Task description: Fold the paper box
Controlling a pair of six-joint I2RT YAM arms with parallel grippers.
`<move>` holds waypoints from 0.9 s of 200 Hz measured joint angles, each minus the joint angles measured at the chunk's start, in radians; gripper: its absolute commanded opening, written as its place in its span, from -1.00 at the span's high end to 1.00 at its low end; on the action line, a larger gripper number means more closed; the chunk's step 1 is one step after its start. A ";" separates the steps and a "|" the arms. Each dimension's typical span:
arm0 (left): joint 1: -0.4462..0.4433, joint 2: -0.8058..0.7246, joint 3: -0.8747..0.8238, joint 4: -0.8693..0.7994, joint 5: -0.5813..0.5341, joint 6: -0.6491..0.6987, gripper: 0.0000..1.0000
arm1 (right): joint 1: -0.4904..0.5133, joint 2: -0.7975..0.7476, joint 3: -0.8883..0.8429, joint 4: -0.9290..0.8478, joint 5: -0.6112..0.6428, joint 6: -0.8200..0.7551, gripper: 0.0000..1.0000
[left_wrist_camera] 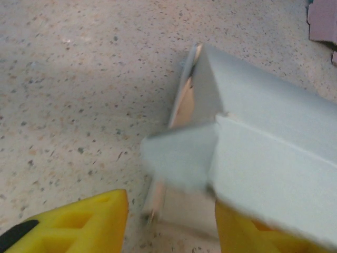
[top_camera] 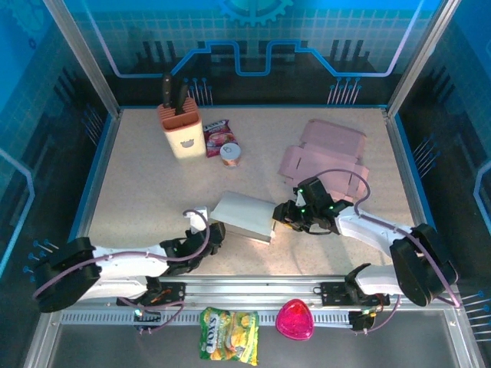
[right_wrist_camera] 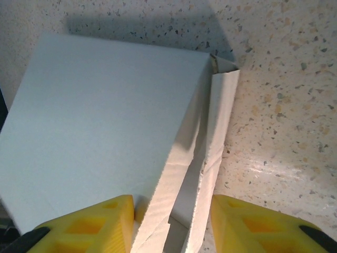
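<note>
Paper box shows split side flaps from right wrist.

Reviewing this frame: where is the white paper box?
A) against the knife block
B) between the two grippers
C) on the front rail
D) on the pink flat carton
B: the white paper box has the left gripper at its left end and the right gripper at its right end.
</note>
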 measured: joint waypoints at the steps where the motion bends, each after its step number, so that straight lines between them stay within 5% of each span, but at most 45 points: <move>1: 0.000 -0.003 0.000 -0.003 0.000 -0.001 -0.02 | 0.000 0.000 0.000 0.000 0.000 0.000 0.14; 74: -0.006 -0.324 0.031 -0.312 0.064 -0.043 -0.23 | 0.006 0.021 -0.005 0.013 0.018 0.000 0.03; 93: -0.006 -0.359 0.078 -0.413 0.075 -0.050 -0.58 | 0.008 0.021 -0.005 0.013 0.019 0.000 0.01; 125: 0.013 -0.388 0.215 -0.538 0.082 -0.009 -0.80 | 0.008 0.021 -0.006 0.013 0.021 -0.001 -0.04; 142: 0.097 -0.379 0.288 -0.565 0.133 0.042 -0.80 | 0.008 0.021 -0.006 0.013 0.024 -0.005 -0.08; 180: 0.458 -0.252 0.383 -0.563 0.355 0.165 -0.69 | 0.008 0.021 -0.006 0.013 0.025 -0.013 -0.20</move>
